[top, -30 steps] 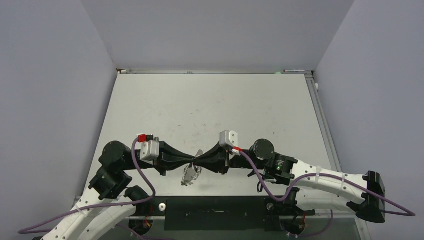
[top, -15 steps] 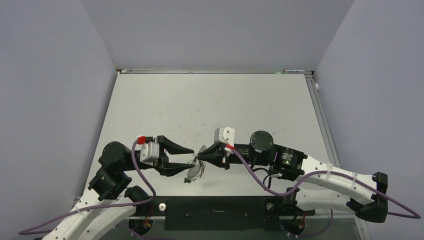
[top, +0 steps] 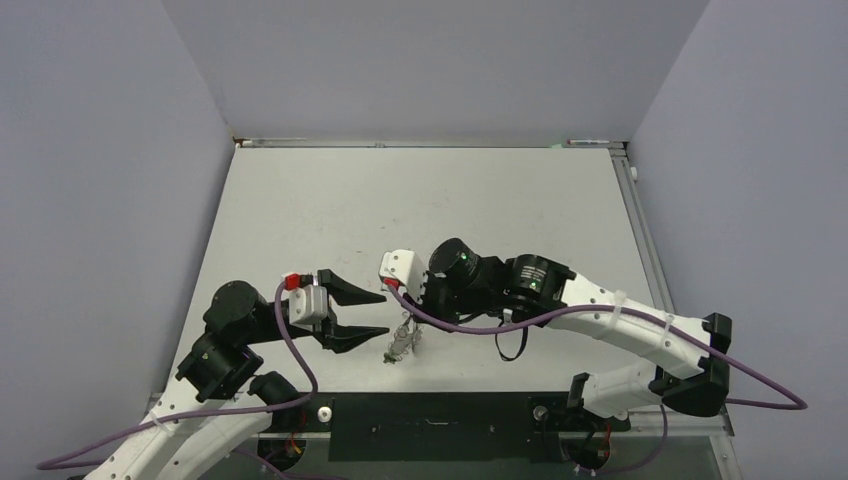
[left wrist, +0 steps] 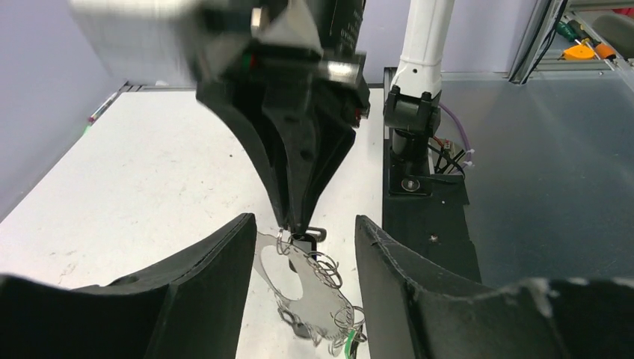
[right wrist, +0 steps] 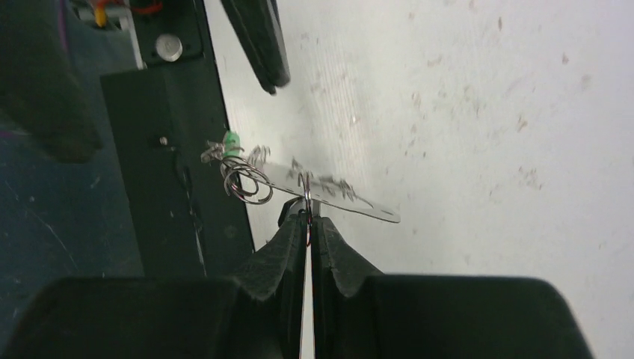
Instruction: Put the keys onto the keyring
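Right wrist view has the black two-finger right gripper (right wrist: 308, 224) at its centre, jaws pressed together on one small silver wire ring (right wrist: 306, 196), which stands up thin between the tips. That ring belongs to the single small silver keyring (right wrist: 288, 178). It sits on the keyring's one flat, pale silver strap (right wrist: 351, 203), which runs crosswise just beyond the tips. At the strap's left end is a bunch of overlapping silver loops (right wrist: 247, 183), at least two, and past them one small green piece (right wrist: 232, 140). The tiny metal keys cannot be told apart within this cluster. A small dark piece (left wrist: 312, 234) sits right at the right gripper's tips, and whether it is a key's head is unclear. Beneath lies the one scuffed white table (right wrist: 463, 112), with a black base plate (right wrist: 176, 157) along its near edge. The keyring's low end does not touch the table. The second claw, the black left gripper (top: 386, 314), stands about half open with nothing in it. From above, the keyring hangs just past its fingertips. In the left wrist view the keyring shows between its two fingers (left wrist: 217, 284), touching neither.
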Tool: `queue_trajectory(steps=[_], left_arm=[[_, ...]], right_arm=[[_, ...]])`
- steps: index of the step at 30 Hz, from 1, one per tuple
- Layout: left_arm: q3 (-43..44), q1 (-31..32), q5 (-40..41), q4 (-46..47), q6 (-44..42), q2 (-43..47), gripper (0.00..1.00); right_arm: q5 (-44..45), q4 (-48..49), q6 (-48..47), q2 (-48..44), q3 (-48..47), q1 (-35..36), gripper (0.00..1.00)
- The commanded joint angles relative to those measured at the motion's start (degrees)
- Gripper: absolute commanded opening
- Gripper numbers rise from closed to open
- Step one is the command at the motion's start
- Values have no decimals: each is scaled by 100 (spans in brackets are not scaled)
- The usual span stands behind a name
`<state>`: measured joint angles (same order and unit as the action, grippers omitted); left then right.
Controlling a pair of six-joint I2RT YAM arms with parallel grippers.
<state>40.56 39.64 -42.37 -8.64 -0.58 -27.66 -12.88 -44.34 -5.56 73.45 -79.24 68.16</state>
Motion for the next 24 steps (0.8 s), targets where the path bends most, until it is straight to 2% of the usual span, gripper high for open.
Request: queue_trajectory(steps=[1,4,11,15,24], left_arm=[[252,-17,149,-127,-244,-82,47],[258,-20,174,-188,-263,-173,45],[254,-9,78,-191,-220,-357,44],[201,-9,-231,20,-49,-463,43],[99,-9,-778,457,346,-625,34]], right_arm=[[584,-1306,-5,265,-756,-32,5],[655,-1715,-80,435,-1089,12,5],[437,-1733,-251,395,-1425,202,5],[325,-1855,-364,504,-1662,413,5],[264,-1984,-524,695,-1969,658,5]])
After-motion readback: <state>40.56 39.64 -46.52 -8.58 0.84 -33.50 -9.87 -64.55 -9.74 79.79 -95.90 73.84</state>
